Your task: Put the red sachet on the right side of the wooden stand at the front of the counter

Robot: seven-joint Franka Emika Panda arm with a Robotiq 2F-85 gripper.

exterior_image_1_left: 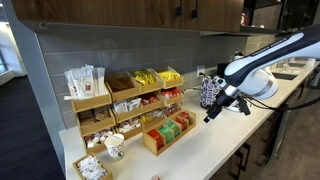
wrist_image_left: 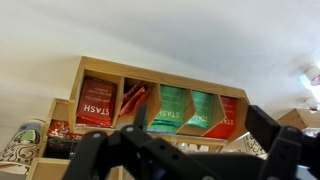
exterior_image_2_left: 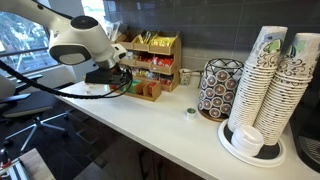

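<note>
The wooden stand (exterior_image_1_left: 166, 135) sits on the white counter (exterior_image_1_left: 225, 140), in front of a larger tiered rack. It also shows in an exterior view (exterior_image_2_left: 148, 90). The wrist view looks into its compartments (wrist_image_left: 160, 75): dark-red sachets (wrist_image_left: 95, 103) at one end, then orange and green packets, and a red sachet (wrist_image_left: 226, 118) at the other end. My gripper (exterior_image_1_left: 210, 114) hangs above the counter beside the stand, pointed toward it. Its fingers (wrist_image_left: 200, 130) are spread open with nothing between them. It also shows in an exterior view (exterior_image_2_left: 124, 76).
The tiered wooden rack (exterior_image_1_left: 120, 100) with snacks stands against the wall. A paper cup (exterior_image_1_left: 114, 146) and a small tray (exterior_image_1_left: 92, 167) sit near it. A patterned holder (exterior_image_2_left: 218, 88), stacked cups (exterior_image_2_left: 272, 80) and a small lid (exterior_image_2_left: 190, 112) stand further along the counter.
</note>
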